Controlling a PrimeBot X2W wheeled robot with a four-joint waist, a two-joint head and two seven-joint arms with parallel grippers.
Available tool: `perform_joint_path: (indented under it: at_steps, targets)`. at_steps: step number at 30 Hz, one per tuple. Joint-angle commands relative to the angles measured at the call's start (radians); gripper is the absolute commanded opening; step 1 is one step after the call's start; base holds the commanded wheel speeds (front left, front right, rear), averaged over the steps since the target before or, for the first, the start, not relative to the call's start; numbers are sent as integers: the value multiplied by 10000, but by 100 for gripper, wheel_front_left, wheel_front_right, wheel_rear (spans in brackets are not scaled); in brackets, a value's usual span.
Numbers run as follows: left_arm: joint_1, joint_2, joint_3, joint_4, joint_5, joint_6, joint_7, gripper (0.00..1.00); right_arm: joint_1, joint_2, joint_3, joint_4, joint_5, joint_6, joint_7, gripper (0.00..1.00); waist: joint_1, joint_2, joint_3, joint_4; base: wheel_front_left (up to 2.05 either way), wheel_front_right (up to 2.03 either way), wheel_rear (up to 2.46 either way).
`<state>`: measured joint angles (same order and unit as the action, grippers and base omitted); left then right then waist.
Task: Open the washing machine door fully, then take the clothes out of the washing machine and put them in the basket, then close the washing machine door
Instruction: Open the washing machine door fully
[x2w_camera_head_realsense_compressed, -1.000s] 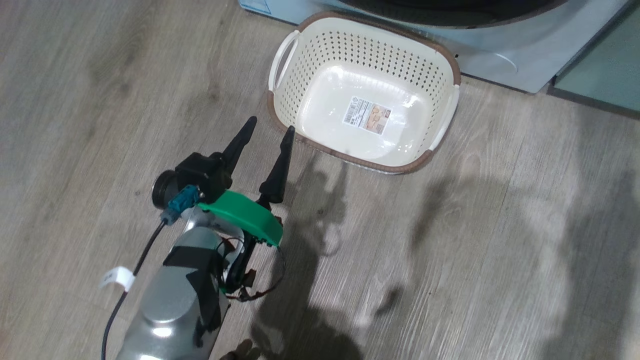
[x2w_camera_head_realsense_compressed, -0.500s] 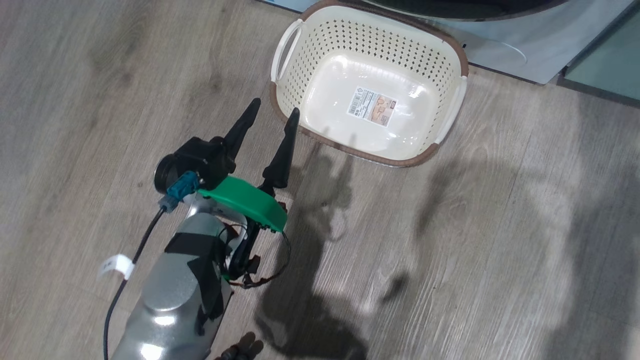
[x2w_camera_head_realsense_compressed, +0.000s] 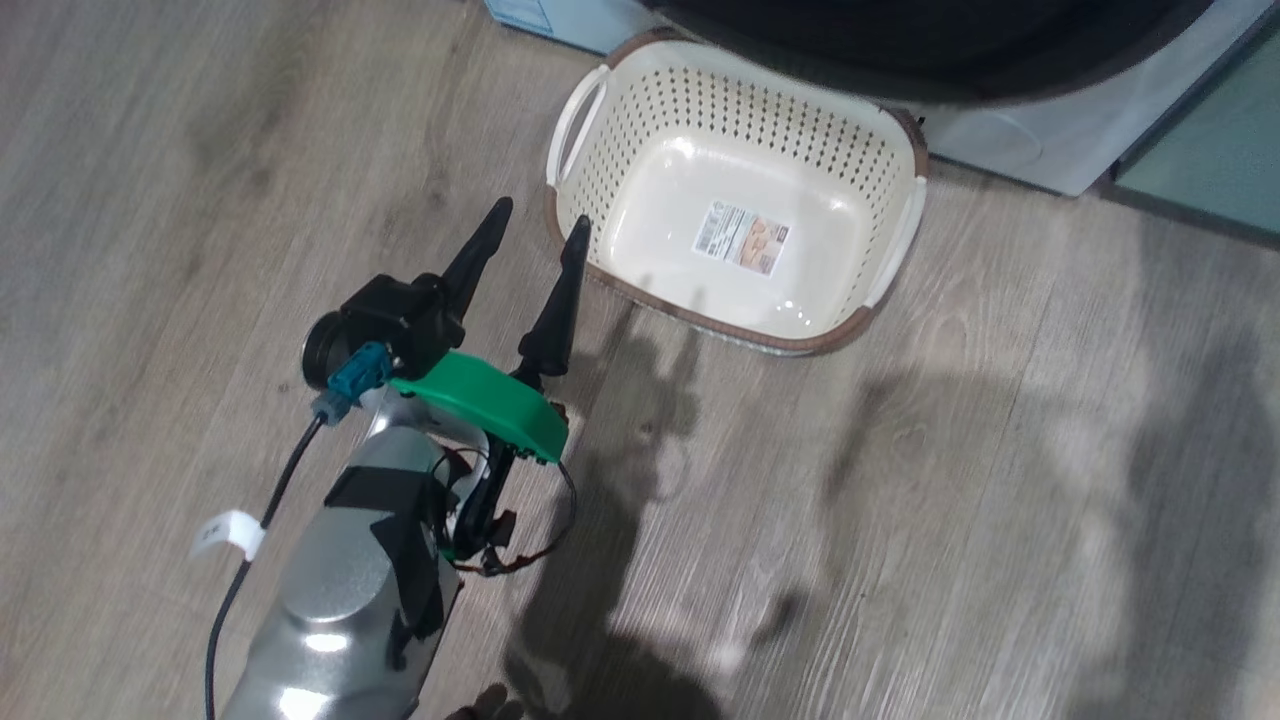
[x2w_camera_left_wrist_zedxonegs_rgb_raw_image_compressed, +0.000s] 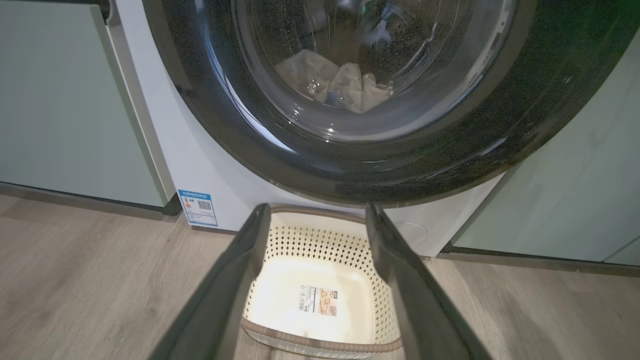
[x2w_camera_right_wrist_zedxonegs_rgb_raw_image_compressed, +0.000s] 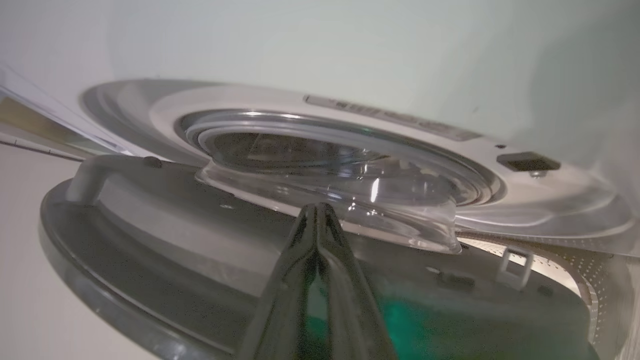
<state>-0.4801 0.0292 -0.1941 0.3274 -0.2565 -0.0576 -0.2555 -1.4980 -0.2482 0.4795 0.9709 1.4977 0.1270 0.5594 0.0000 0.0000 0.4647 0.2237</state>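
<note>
The washing machine door, glossy black rim around clear glass, fronts the white washing machine. Through the glass I see pale clothes lying in the drum. The cream basket stands empty on the floor just below the door, a label on its bottom. My left gripper hovers open by the basket's near left corner, nothing between its fingers. In the right wrist view my right gripper is shut and empty, its tips close to the door's domed glass bowl. The door stands ajar from the machine front.
Pale green cabinet doors flank the washer on both sides, the other one at the right. A blue label sticker sits low on the washer front. Wood-look floor stretches around the basket.
The head camera has shifted a little. More of the door's black rim now shows at the top edge above the basket. My left gripper stays open beside the basket.
</note>
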Motion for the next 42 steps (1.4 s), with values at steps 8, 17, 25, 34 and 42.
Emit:
perform_joint_path:
  at_steps: [8, 17, 25, 34, 42]
  targets:
    - [214, 210, 589, -137, 171, -17, -63, 100, 825, 307, 274, -619, 311, 37, 873, 0, 0, 0, -691, -101, 0, 0, 0]
    - [739, 210, 1109, 75, 580, -152, -63, 100, 2393, 547, 463, -1322, 639, 37, 1193, 0, 0, 0, -1726, -245, 0, 0, 0]
    - [1075, 215, 1670, 191, 1048, -350, -63, 100, 3513, 876, 610, -1689, 846, 37, 1346, 0, 0, 0, -2437, -253, 0, 0, 0]
    - [1337, 219, 1925, 344, 1336, -521, -63, 100, 4305, 1419, 696, -1769, 1068, 37, 1388, 0, 0, 0, -3012, -129, 0, 0, 0]
    - [1505, 216, 1998, 435, 1439, -601, -63, 100, 4854, 1867, 863, -1994, 1368, 37, 1365, 0, 0, 0, -3308, 22, 0, 0, 0]
